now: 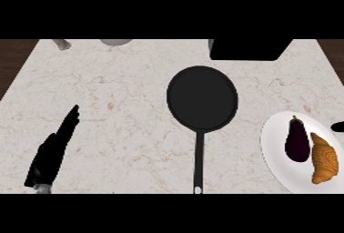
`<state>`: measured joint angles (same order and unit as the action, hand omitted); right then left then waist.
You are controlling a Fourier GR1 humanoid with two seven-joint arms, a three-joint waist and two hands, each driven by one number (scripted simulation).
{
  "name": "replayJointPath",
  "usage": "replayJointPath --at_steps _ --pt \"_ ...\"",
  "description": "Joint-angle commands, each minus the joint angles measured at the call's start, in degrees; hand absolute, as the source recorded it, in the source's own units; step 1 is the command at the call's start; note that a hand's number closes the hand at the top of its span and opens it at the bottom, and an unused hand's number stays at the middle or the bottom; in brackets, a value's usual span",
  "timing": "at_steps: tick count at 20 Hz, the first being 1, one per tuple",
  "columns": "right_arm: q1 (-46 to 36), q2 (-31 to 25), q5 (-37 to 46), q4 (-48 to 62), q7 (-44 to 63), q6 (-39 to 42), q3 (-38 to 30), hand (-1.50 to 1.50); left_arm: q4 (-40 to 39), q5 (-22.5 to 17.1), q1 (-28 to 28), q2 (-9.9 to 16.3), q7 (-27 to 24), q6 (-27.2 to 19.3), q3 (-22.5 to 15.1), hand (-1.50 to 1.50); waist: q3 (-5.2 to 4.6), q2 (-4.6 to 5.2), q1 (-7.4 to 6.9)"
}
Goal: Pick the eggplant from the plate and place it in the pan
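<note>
A dark purple eggplant (297, 140) lies on a white plate (277, 145) at the right of the counter, with its stem pointing away from me. A golden croissant (323, 159) lies just to its right on the same plate. The empty black pan (202, 98) sits in the middle, its long handle (199, 159) running toward me. My left hand (55, 148) rests at the lower left with its fingers straight, far from pan and plate. Only a small black piece of my right hand (338, 126) shows at the right edge, above the croissant and apart from the eggplant.
A black boxy object (247, 49) stands at the counter's far edge behind the pan. Two small pale objects (62, 44) (115, 42) sit at the far left. Bare marble counter (121, 100) lies between my left hand and the pan.
</note>
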<state>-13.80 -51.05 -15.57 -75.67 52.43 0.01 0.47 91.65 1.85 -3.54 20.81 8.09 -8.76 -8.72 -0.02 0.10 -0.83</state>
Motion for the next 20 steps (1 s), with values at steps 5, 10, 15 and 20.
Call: replayJointPath --at_steps 5,10,15,20 --pt "-11.5 4.6 1.4 11.4 4.9 9.7 3.5 -1.50 1.7 1.0 1.1 -0.7 2.7 1.1 0.9 0.00 0.04 0.07 -0.17" --pt "-14.9 4.5 0.4 12.4 12.4 16.6 7.6 -1.50 -1.7 0.6 0.4 -0.7 -0.9 2.1 2.1 0.00 -0.02 0.09 -0.32" --pt "-18.1 6.7 1.8 20.9 8.6 19.0 8.4 -1.50 -0.8 1.5 0.7 -1.7 0.4 2.3 2.0 0.00 0.03 0.12 -0.17" --pt "-18.4 9.3 2.0 18.9 11.5 17.8 8.1 -1.50 4.4 3.4 -1.4 -2.2 3.4 1.7 1.8 0.00 0.03 -0.15 0.32"
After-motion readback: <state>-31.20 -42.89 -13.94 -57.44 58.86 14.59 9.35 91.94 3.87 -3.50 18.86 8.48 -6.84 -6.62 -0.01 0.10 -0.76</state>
